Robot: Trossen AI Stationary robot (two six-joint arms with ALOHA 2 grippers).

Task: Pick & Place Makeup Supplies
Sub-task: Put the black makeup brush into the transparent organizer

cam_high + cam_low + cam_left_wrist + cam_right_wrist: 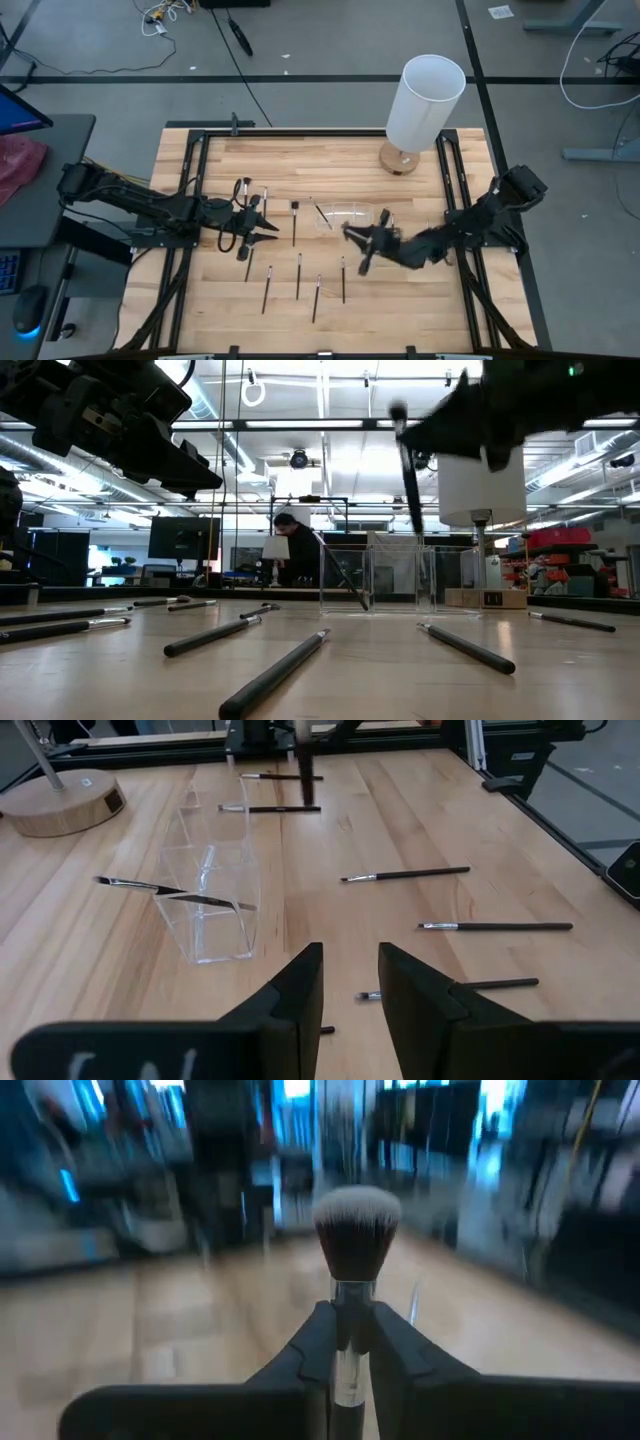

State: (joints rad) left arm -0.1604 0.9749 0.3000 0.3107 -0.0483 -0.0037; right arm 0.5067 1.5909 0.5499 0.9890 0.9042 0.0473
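My right gripper (362,240) is at mid-table, just near of the clear plastic holder (345,215), and is shut on a fluffy-headed makeup brush (357,1230). A thin brush (175,892) leans in the holder, its tip sticking out over the rim. Several more dark-handled brushes (298,275) lie flat on the wood, mostly toward the near edge. My left gripper (350,980) hovers open at the left of the table, over a brush end, with nothing between its fingers. My right gripper pinches the brush between its two fingers (310,1340) on the silver ferrule just below the head (347,1305). The fingers reach in level from the table's right side and lie across the brush. The brush (408,470) stands nearly upright, head up, lifted clear of the table.
A lamp with a tall white shade (425,100) on a round wooden base stands at the far right. Black frame rails (195,190) run along the table's left and right sides. In the low view a person shows in the room behind.
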